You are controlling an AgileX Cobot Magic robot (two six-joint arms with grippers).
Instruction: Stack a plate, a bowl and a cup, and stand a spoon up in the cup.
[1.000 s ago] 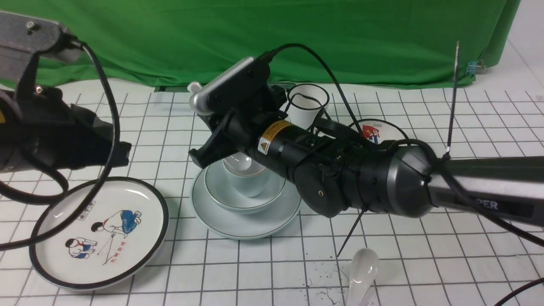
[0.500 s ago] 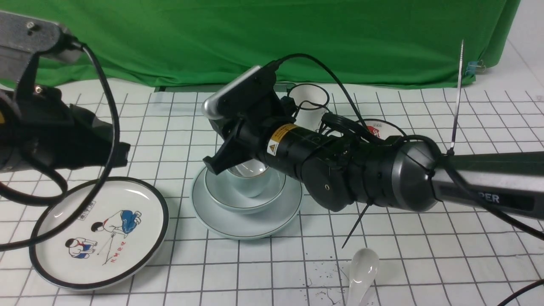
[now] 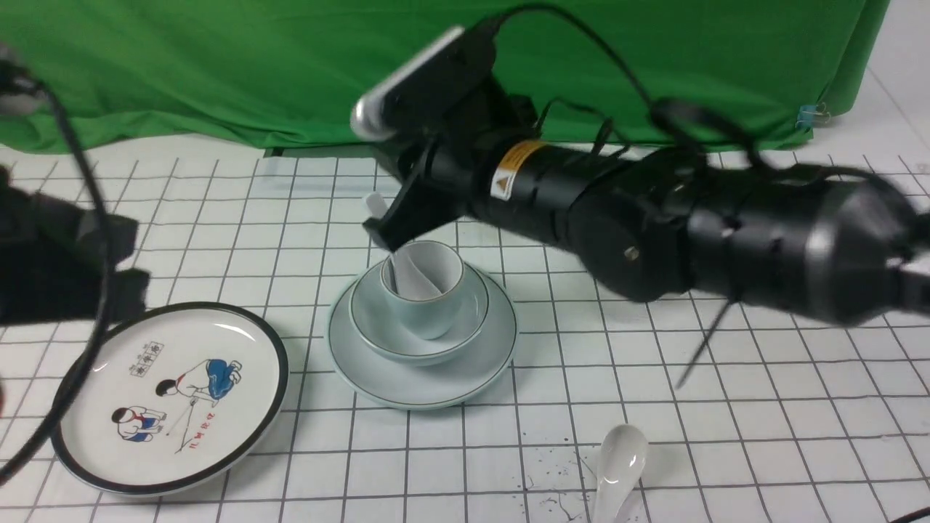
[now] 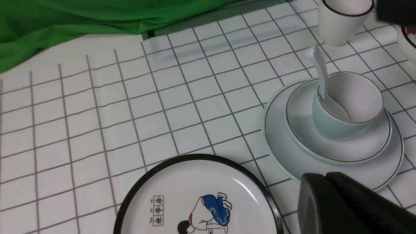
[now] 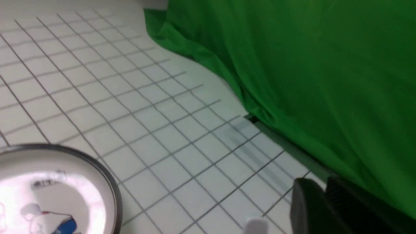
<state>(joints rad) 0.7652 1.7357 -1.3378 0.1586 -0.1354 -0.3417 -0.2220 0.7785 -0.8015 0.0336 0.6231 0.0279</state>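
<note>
The pale blue-grey plate carries the bowl, and the cup sits in the bowl. A white spoon stands in the cup, leaning on its rim, handle up. My right gripper hangs well above the cup, clear of the spoon's handle. Its jaws are shut and empty; the handle's tip shows apart from them. My left gripper is shut and empty, high at the left.
A white black-rimmed plate with cartoon children lies at front left. A second white spoon lies at the front. A black-rimmed white cup stands behind the stack. The green cloth closes the back.
My right gripper has let go of the spoon, shut, and risen up and back from the cup; the spoon stays standing in it. The left arm has drawn back to the left.
</note>
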